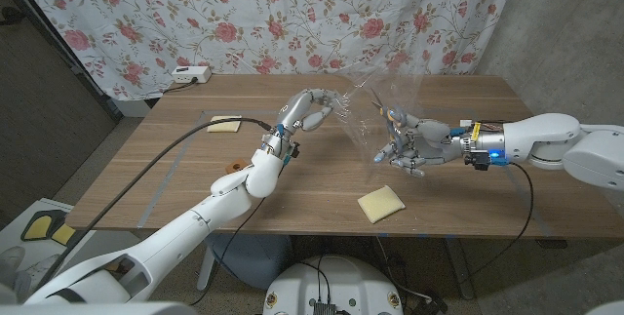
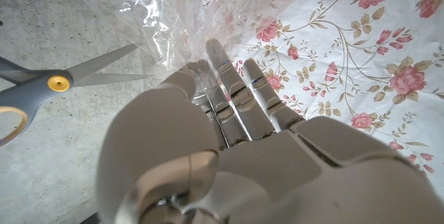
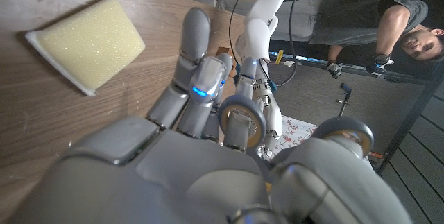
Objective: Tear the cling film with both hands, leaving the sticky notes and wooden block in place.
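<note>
Wooden table (image 1: 292,198) sits under both sets of fingers. The floral curtain (image 1: 292,13) hangs along its far edge, well past the fingertips. In the left wrist view it's right behind the left hand's (image 2: 229,161) fingers (image 2: 218,61).

There's a white power strip (image 1: 191,75) on the far corner, well beyond those fingers and off to their outer side.

Grey scissors (image 2: 48,85) with a yellow pivot are open against a grey concrete-looking surface. The blades point toward the fingertips but don't touch them.

Past the right hand's (image 3: 208,161) fingers (image 3: 194,37), well apart, a person (image 3: 361,23) in a dark t-shirt.
</note>
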`<state>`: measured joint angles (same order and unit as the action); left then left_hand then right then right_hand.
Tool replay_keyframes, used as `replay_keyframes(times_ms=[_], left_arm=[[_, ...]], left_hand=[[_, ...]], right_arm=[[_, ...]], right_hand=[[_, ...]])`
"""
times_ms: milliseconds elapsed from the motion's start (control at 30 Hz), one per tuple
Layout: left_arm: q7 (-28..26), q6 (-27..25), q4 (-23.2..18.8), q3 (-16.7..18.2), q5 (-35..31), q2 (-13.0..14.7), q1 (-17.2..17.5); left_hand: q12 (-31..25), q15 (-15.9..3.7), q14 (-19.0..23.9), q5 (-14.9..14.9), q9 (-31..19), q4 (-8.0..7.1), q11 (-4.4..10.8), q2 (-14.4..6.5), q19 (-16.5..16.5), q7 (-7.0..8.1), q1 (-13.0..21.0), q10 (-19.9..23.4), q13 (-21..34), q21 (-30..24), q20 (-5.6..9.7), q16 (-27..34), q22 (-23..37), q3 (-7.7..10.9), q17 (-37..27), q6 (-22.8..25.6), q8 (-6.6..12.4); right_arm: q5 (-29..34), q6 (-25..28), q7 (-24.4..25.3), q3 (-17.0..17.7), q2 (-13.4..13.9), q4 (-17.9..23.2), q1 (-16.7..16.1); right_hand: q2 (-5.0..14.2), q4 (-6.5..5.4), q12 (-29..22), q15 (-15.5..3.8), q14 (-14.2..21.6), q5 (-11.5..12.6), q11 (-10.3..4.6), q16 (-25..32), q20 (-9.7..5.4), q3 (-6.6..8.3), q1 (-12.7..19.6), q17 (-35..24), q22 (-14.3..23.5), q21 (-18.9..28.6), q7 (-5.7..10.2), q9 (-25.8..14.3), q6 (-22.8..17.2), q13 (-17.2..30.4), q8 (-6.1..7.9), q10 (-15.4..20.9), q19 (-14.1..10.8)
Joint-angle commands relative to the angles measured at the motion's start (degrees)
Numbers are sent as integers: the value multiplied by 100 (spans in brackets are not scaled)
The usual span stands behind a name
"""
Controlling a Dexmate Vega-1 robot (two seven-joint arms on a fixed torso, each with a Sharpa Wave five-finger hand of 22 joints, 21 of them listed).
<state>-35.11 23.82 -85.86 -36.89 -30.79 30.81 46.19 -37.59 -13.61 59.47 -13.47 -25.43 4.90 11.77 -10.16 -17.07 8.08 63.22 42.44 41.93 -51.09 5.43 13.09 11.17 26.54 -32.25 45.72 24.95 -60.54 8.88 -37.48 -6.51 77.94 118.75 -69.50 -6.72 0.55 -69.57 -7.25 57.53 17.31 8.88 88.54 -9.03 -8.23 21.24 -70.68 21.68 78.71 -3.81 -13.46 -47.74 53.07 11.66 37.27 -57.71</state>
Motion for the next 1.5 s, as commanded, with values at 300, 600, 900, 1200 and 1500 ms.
replay_keyframes(times_ms=[300,600,900,1200,1500], left_arm=[[-174,-136,-340,-115,-607,390,-20],[-98,-179,-503,-100,-677,510,24],[1,-244,-592,16,-425,520,157],[173,-217,-603,27,-379,539,100],[577,-224,-750,-61,-605,668,-94]], left_hand=[[-57,8,-56,-11,-116,-9,15,2,50,19,-32,-50,105,-57,-6,-13,-10,12,-67,11,29],[-70,5,-56,-15,-164,-9,15,4,58,17,-31,-59,152,-76,-6,-9,-17,16,-102,2,34],[-77,3,-38,-11,-199,-3,16,-2,62,13,-23,-62,185,-97,-18,5,-20,25,-140,0,34],[-91,3,-16,-1,-212,4,14,-5,63,-7,-15,-31,204,-118,-16,19,-21,33,-174,1,25],[-99,4,-20,11,-241,13,14,-1,68,1,-11,-26,233,-139,-21,17,-22,41,-206,-10,18]], right_arm=[[258,638,-137,-12,93,190,377],[371,794,-234,-308,98,292,704],[128,452,-3,258,395,344,-37],[231,558,24,1051,371,469,-718],[473,1119,-194,520,380,662,83]], right_hand=[[147,-120,-94,-378,-186,72,-778,2,-350,-390,163,-18,58,-94,-694,1,757,-117,38,1022,-70],[196,-158,-155,-378,-187,81,-767,2,-349,-499,221,-18,61,-114,-703,2,782,-76,34,996,-89],[273,-221,-161,-376,-187,87,-776,1,-349,-669,314,-18,56,-154,-694,-2,795,-159,41,982,-92],[323,-273,-196,-377,-188,90,-772,-1,-349,-793,380,-17,82,-163,-693,-2,804,-175,41,980,-90],[361,-348,-227,-377,-187,92,-759,-1,-348,-940,450,-17,92,-183,-681,-3,817,-195,43,949,-96]])
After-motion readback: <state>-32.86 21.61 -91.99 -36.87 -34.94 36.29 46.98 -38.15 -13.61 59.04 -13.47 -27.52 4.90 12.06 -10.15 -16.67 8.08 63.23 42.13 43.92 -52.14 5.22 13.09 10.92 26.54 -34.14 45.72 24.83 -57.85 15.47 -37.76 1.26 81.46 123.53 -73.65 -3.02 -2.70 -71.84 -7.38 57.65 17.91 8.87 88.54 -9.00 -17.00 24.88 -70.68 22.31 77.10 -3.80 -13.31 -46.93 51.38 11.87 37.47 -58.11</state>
